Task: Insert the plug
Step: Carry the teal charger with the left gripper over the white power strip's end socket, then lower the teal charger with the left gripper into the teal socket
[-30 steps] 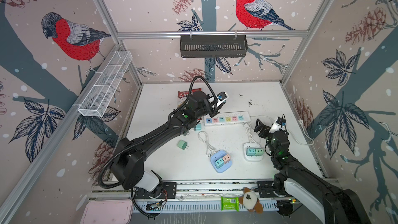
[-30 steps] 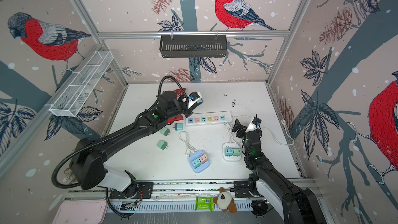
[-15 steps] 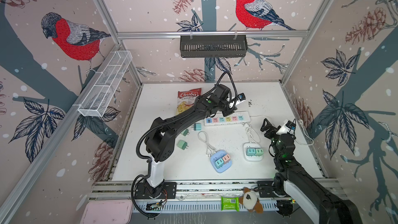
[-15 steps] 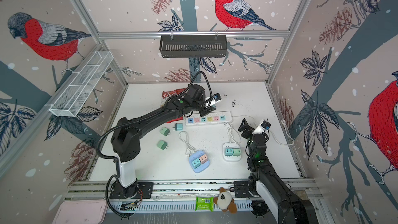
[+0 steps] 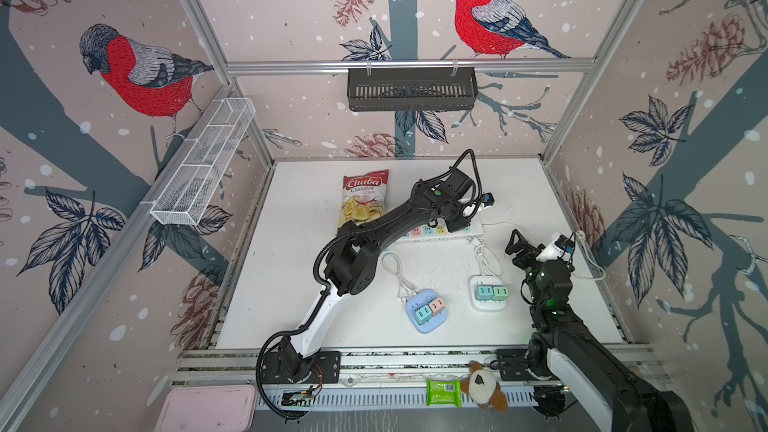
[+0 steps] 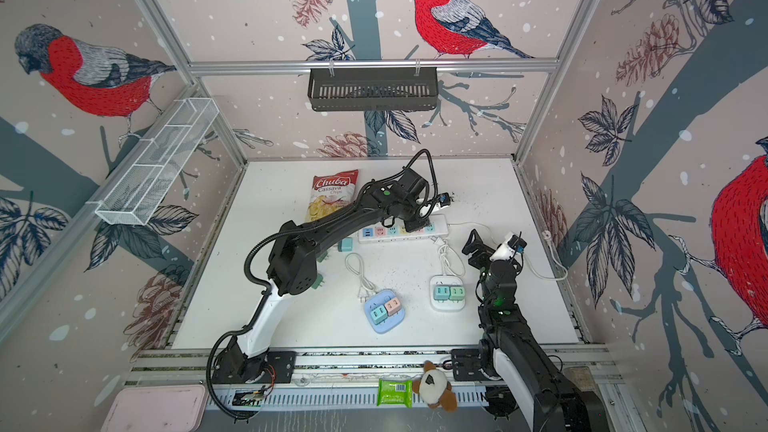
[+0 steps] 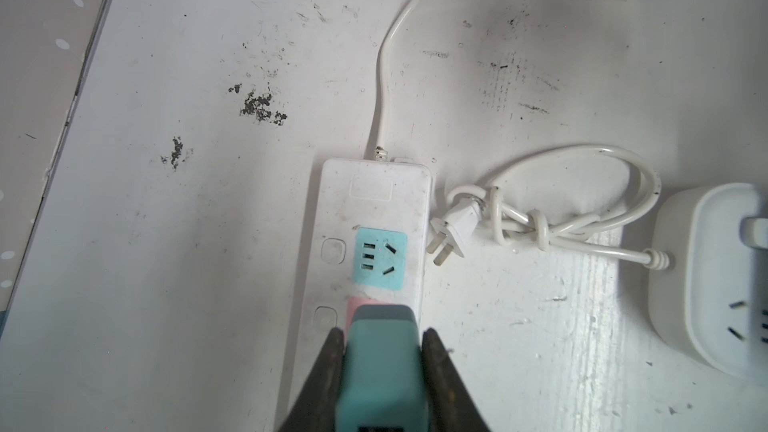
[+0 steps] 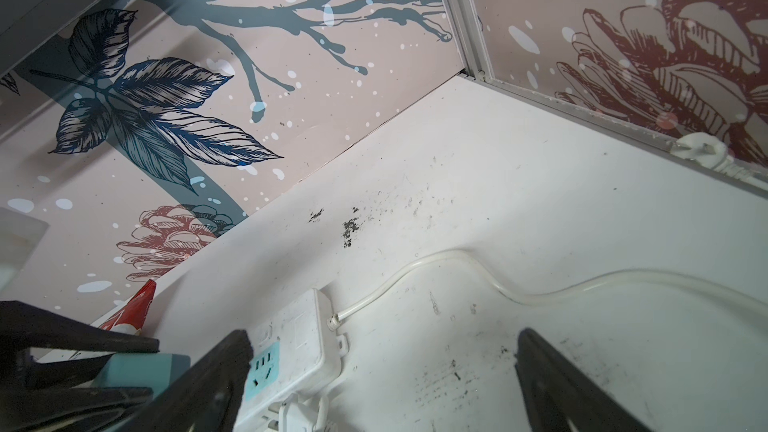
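Left claw (image 7: 382,336) is seen clamped on the teal plug (image 7: 380,371), with one finger pressed to each side and the jaws no wider than the plug's body. The plug is held over the strip (image 7: 370,209). Most of the pink socket (image 7: 358,302) is covered by it, and only a pink edge is left showing. The blue socket (image 7: 380,257) beside it, at the cord (image 7: 384,76) end, is left free. The prongs are hidden under the plug's body, so it cannot be told whether they are already in the slots or just above them.

Right claw (image 8: 384,340) is held wide open and empty near the strip's cord end, and no contact with the strip is seen.

Progress is judged thus: the pick-up and the carry to the strip are done, and the plug is lined up over a socket. What is left, as far as can be judged, is the push down until the plug is seated flush, then the release. The strip is braced by nothing, so a shift under the push is to be reckoned with.

Farther out, in a top view, a blue hub (image 5: 428,326) and a white hub (image 5: 489,306) are seen with plugs seated in them, well apart from the work.
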`<control>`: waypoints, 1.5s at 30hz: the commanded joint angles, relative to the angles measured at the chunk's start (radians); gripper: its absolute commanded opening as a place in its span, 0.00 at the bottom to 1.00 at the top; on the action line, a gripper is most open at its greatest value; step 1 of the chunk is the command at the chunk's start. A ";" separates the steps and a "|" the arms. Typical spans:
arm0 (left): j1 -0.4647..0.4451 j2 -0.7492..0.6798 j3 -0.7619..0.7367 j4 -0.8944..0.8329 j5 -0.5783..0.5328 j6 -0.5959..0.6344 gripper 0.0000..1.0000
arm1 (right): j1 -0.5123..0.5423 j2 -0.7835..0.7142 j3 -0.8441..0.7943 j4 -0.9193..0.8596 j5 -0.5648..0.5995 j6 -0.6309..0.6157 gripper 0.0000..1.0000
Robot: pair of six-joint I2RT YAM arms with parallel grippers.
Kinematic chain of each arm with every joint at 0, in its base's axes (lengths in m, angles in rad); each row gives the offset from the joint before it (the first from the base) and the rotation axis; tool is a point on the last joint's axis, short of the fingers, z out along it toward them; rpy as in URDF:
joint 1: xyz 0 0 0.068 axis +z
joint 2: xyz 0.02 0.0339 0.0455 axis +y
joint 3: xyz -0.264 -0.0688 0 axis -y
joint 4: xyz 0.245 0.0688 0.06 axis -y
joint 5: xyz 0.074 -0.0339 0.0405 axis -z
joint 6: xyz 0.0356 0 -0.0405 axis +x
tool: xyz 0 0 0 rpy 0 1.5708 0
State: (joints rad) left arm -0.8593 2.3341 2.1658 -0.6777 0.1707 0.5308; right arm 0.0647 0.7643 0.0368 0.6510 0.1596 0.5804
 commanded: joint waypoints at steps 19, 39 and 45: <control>-0.002 0.051 0.039 -0.007 0.009 0.022 0.00 | -0.005 -0.002 0.000 0.015 -0.007 0.017 1.00; -0.010 0.150 0.164 0.022 0.010 0.038 0.00 | -0.005 0.001 -0.001 0.016 -0.008 0.018 1.00; -0.021 0.163 0.169 0.012 -0.017 0.052 0.00 | -0.005 0.002 0.000 0.016 -0.008 0.016 0.99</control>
State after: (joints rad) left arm -0.8753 2.4897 2.3238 -0.6674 0.1555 0.5575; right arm 0.0605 0.7662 0.0353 0.6514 0.1589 0.5835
